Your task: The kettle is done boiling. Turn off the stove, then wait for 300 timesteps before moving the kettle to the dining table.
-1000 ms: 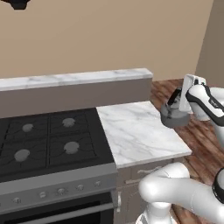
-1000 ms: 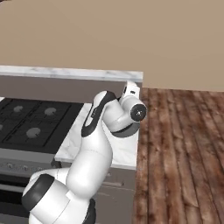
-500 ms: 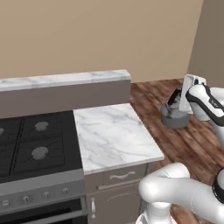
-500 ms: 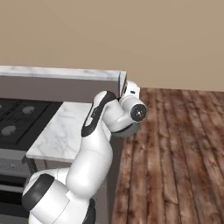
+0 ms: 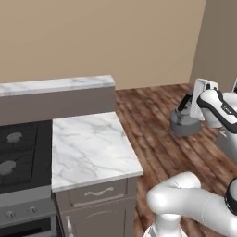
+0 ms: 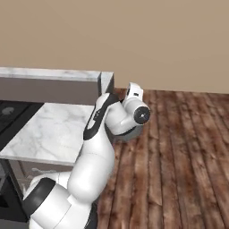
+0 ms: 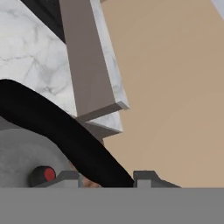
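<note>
Grey kettle carried above wooden floor, black handle clamped between gripper fingertips; body half hidden behind arm; stove cropped at left edge.

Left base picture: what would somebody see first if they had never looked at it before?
Probably the white robot arm holding a grey kettle out over the wooden floor, right of the marble counter. The gripper has the kettle by its black handle. At the left edge sits the black stove, with nothing on the burners in view.
</note>
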